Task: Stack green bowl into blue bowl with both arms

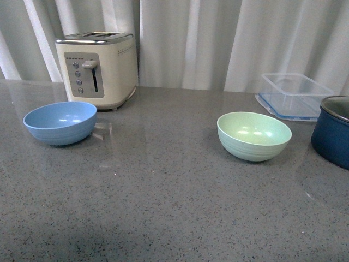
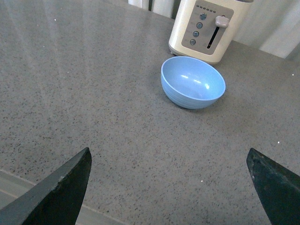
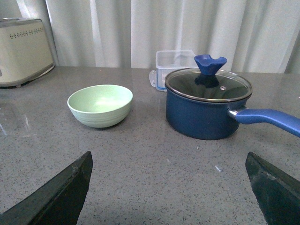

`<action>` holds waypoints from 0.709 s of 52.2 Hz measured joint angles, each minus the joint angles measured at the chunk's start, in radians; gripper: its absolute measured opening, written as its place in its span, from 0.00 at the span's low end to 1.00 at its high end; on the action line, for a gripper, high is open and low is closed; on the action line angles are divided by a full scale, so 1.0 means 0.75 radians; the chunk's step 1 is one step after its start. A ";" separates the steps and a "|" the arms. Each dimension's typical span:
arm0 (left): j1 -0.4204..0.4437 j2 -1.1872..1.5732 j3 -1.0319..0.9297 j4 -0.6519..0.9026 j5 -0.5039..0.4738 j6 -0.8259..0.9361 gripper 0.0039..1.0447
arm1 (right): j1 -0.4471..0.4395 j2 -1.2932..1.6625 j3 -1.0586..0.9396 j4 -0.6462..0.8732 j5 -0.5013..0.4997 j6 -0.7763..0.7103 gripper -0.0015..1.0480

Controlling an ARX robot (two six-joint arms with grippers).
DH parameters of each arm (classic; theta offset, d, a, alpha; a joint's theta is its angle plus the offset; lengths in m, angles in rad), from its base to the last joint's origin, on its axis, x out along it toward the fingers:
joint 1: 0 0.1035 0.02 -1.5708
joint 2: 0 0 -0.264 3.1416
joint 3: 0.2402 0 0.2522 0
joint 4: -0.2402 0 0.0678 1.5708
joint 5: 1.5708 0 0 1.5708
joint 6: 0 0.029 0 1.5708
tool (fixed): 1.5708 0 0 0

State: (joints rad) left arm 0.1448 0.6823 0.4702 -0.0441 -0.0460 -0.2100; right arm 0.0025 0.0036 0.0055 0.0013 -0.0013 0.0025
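The pale green bowl stands upright and empty on the grey counter at the right. It also shows in the right wrist view. The light blue bowl stands upright and empty at the left, in front of the toaster, and shows in the left wrist view. Neither arm shows in the front view. My left gripper is open and empty, well short of the blue bowl. My right gripper is open and empty, short of the green bowl and the pot.
A cream toaster stands at the back left. A clear plastic container sits at the back right. A dark navy pot with a glass lid and a long handle stands right of the green bowl. White curtains hang behind.
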 joint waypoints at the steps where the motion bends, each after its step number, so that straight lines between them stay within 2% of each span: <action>1: 0.013 0.035 0.027 -0.003 0.020 -0.011 0.94 | 0.000 0.000 0.000 0.001 0.000 0.000 0.90; 8: 0.073 0.250 0.199 -0.017 0.143 -0.111 0.94 | 0.000 0.000 0.000 0.000 0.000 0.000 0.90; 20: 0.090 0.680 0.466 -0.046 0.233 -0.244 0.94 | 0.000 0.001 0.000 0.000 0.001 0.000 0.90; 37: 0.033 1.278 0.963 -0.126 0.220 -0.384 0.94 | 0.000 0.000 0.000 0.000 0.000 0.000 0.90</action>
State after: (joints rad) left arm 0.1692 1.6409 1.1923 -0.1387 0.1188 -0.4980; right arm 0.0025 0.0036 0.0055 0.0013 -0.0013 0.0025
